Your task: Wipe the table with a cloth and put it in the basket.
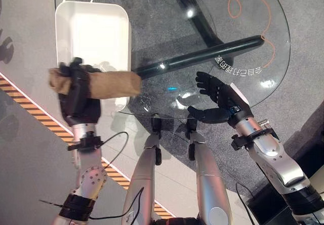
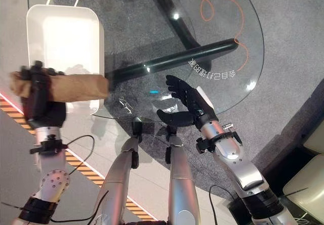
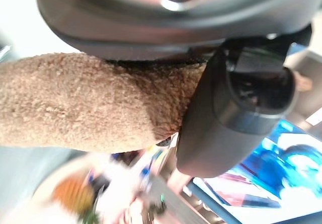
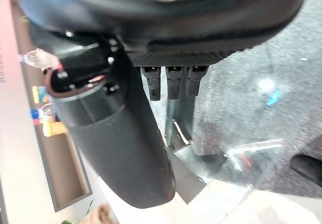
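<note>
I am holding the brown cloth (image 1: 104, 84) in my left hand (image 1: 77, 91), my fingers and thumb curling round it near one end. The cloth is rolled into a thick, fuzzy bundle that is lying level across my palm. Its short end is sticking out past the back of my hand, away from the white basket (image 1: 91, 28), while its long end is reaching over the basket's near edge toward the middle of the glass worktop (image 1: 243, 28). In the left wrist view my thumb (image 3: 236, 108) is pressing against the cloth's fleecy side.

The white basket is a shallow, rounded rectangular tray sitting on the round glass worktop, at its left end. The cloth is hanging above the basket's near edge rather than lying inside it.

My right hand (image 1: 217, 96) is hovering over the worktop's near rim, well apart from the basket, with fingers spread straight and thumb held out, gripping nothing. Beneath the glass, a dark tubular leg (image 1: 202, 55) of the worktop is running from the basket's side out toward the far rim, and an orange looped line (image 1: 248, 7) is showing near that rim.
</note>
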### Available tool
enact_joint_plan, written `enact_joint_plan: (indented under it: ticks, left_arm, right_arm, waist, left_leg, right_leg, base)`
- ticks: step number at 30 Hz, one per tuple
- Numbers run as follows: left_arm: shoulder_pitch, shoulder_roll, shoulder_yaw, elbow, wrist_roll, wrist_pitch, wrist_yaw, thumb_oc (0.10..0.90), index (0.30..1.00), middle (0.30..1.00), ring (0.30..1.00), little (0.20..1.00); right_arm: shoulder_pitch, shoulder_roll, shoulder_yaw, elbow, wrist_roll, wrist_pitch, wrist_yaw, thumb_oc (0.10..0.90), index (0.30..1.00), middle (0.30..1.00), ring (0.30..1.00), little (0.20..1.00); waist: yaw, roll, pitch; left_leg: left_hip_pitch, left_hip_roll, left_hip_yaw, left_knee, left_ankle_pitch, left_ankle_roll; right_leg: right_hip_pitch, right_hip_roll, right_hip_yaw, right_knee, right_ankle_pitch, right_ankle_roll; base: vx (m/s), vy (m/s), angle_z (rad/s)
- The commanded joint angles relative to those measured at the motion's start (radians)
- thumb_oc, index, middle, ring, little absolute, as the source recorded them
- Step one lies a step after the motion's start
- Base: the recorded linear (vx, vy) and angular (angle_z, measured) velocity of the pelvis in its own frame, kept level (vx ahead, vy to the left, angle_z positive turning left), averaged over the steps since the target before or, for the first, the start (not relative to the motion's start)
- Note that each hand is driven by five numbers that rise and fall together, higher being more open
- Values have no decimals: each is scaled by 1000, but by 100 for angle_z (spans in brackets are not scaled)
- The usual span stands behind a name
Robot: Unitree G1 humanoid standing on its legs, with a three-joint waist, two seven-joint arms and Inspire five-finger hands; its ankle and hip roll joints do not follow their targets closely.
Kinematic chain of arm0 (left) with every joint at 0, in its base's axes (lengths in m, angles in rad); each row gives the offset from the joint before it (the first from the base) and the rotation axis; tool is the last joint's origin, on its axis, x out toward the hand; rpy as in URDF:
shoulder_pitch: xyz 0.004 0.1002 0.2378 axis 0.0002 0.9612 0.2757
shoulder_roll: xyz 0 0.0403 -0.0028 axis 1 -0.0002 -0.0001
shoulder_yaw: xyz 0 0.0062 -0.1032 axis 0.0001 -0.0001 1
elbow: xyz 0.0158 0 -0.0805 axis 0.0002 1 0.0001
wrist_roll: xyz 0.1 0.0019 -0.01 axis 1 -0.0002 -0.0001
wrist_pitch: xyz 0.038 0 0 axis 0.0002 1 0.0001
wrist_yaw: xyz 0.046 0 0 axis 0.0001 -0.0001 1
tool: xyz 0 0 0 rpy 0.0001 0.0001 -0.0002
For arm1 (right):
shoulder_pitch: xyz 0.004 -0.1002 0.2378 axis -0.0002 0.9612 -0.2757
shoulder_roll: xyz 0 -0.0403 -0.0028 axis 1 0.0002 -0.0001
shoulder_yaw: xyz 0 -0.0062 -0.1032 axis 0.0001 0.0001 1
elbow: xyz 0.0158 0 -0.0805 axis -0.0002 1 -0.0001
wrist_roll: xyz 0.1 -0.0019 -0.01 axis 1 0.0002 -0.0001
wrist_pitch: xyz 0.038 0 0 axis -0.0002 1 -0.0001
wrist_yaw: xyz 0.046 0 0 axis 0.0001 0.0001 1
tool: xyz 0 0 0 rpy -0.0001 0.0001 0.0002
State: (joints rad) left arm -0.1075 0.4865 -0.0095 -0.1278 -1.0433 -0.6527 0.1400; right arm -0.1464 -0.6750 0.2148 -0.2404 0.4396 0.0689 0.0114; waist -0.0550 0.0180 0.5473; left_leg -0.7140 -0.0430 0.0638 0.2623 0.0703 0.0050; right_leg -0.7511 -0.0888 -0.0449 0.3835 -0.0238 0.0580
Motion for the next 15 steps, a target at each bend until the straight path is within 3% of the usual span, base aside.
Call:
enact_joint_plan:
  ticks: [1, 2, 3, 5, 9, 12, 15]
  left_arm:
    - [-16, 35, 123, -140, 365, -128, 233, 100, 300, 300, 300, 200]
    - [-19, 39, 131, -132, 437, -118, 296, 100, 300, 300, 300, 200]
    - [-35, 60, 147, -108, 627, -73, 450, 100, 300, 300, 300, 200]
    - [-64, 113, 172, -53, 831, 36, 622, 100, 300, 300, 300, 200]
    - [-133, 222, 187, 87, 923, 172, 741, 100, 300, 300, 300, 200]
    - [-219, 296, 153, 256, 930, 237, 754, 100, 300, 300, 300, 200]
    - [-313, 360, 80, 387, 991, 344, 754, 100, 300, 300, 300, 200]
  right_arm:
    - [8, 9, -28, -55, -1, -15, 81, 800, 900, 900, 900, 900]
    - [5, 9, -22, -48, -5, -8, 87, 800, 900, 900, 900, 900]
    - [-5, 7, -12, -40, -5, 15, 103, 800, 900, 900, 900, 900]
    - [-22, 2, 10, -25, -10, 56, 128, 800, 900, 900, 900, 900]
    - [-60, -35, 63, -4, -11, 121, 159, 800, 900, 900, 900, 900]
    - [-96, -69, 122, 28, -6, 161, 184, 800, 900, 900, 900, 900]
    - [-128, -92, 175, 61, 11, 198, 208, 800, 900, 900, 900, 900]
  waist:
    - [15, 41, -27]
    - [15, 43, -27]
    - [13, 45, -27]
    - [11, 48, -27]
    - [3, 53, -27]
    - [-10, 55, -27]
    - [-19, 51, -27]
  left_leg:
    - [33, -67, 7, 23, -92, 11]
    - [30, -68, 7, 26, -93, 10]
    - [22, -68, 8, 35, -94, 7]
    - [15, -69, 11, 43, -95, 3]
    - [1, -67, 23, 55, -96, -3]
    - [-17, -58, 38, 66, -97, -7]
    - [-38, -51, 47, 73, -95, -11]
  right_leg:
    - [33, 78, 28, -54, -10, -8]
    - [31, 77, 28, -52, -11, -10]
    - [23, 75, 29, -45, -15, -12]
    - [18, 73, 33, -41, -18, -17]
    - [0, 72, 41, -31, -22, -20]
    - [-22, 71, 47, -23, -22, -19]
    - [-47, 73, 53, -16, -17, -15]
  base:
    - [16, 68, -1]
    - [18, 87, -2]
    - [23, 92, -3]
    - [27, 95, -5]
    - [24, 115, -9]
    - [27, 134, -6]
    - [27, 97, -6]
